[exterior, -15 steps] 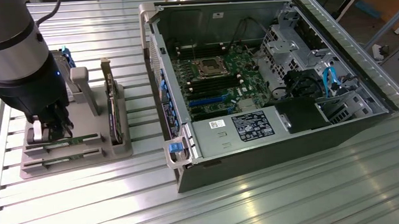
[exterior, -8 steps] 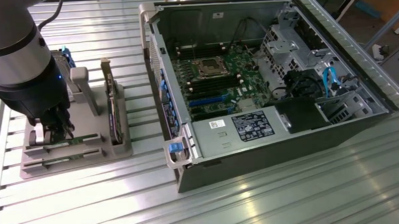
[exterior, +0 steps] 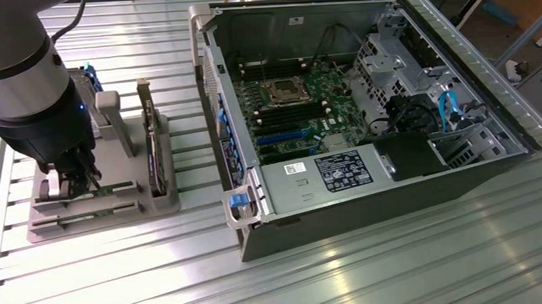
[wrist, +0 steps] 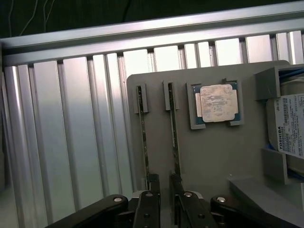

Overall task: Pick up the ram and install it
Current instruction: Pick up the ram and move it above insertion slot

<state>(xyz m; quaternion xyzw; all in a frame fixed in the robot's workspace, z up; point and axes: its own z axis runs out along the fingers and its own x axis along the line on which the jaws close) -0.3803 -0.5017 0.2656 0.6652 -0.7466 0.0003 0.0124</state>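
The ram (wrist: 174,137) and its twin (wrist: 143,137) are stood on edge in parallel slots of a grey holder (exterior: 102,222) on the counter (exterior: 392,256). Their long axes are laid roughly along the exterior view's left-right. The end effector (wrist: 164,179) is positioned over their ends at the exterior view's left, fingers slightly apart, with nothing seen pinched. A computer case (exterior: 345,210) is set well apart.

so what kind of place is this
Most likely a robotics lab bench set up for PC assembly: a robot arm over a ribbed aluminium table, an open desktop computer case, and a grey holder carrying ram sticks, a processor and a hard drive.
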